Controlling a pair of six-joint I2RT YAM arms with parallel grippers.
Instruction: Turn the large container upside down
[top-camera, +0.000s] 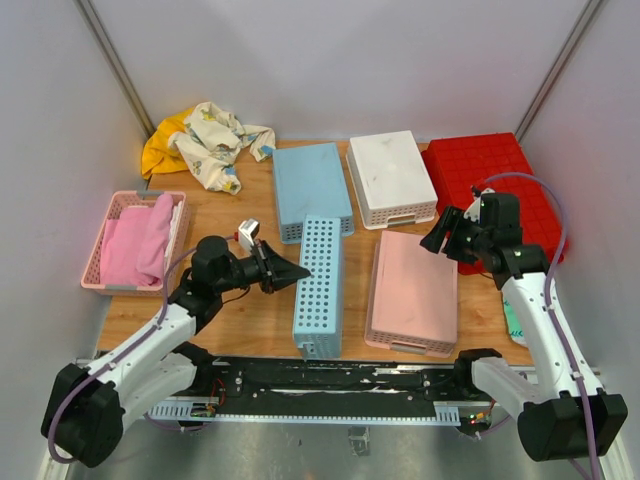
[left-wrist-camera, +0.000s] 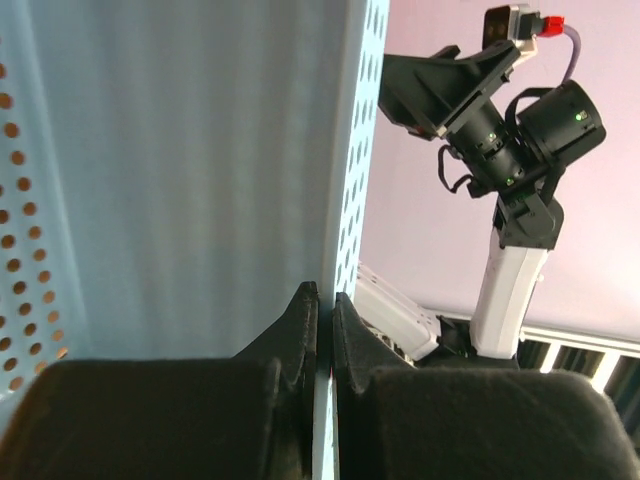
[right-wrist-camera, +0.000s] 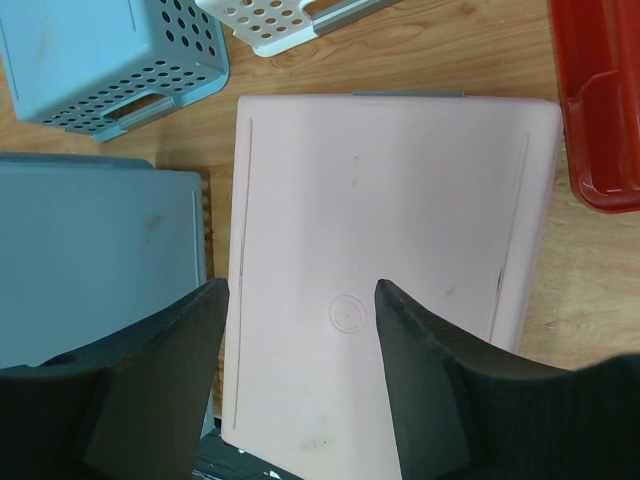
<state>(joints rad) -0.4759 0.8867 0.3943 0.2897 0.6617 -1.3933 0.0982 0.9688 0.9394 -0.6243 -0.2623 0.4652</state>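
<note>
**Position of the work.** The large bright red rectangular plastic container (top-camera: 480, 160) lies at the far right corner of the wooden table (top-camera: 260, 320). Its grid-ribbed face is turned up, but the inversion of the narrow light-blue basket is not yet done.

**Procedure.** Once the light-blue basket is turned over, confirm that its whole rim sits flat on the table. For any correction, press down evenly instead of dragging.

**Right claw.** The right claw (top-camera: 440, 238) hangs wide and holds nothing. It is above the inverted pale pink plastic basket (top-camera: 415, 285), just beside the red container's near left edge. Raise it straight up before any sideways travel, so that no finger catches the red rim.

**Left claw.** The left claw (left-wrist-camera: 325, 300) is pinched tight on the thin wall of the narrow light-blue perforated plastic basket (top-camera: 320, 290). This basket stands on its long side near the table's middle. If released carelessly, it may topple toward the pink basket close by.

**Obstructions.**
- The white perforated plastic basket (top-camera: 390, 175) sits just beside the red container at the far edge, leaving little room there.
- A wider light-blue inverted basket (top-camera: 312, 185) lies to the left of the white basket.
- A pink basket holding pink cloth (top-camera: 135, 240) occupies the left edge.
- Crumpled patterned cloth (top-camera: 205, 140) occupies the far left corner.
</note>
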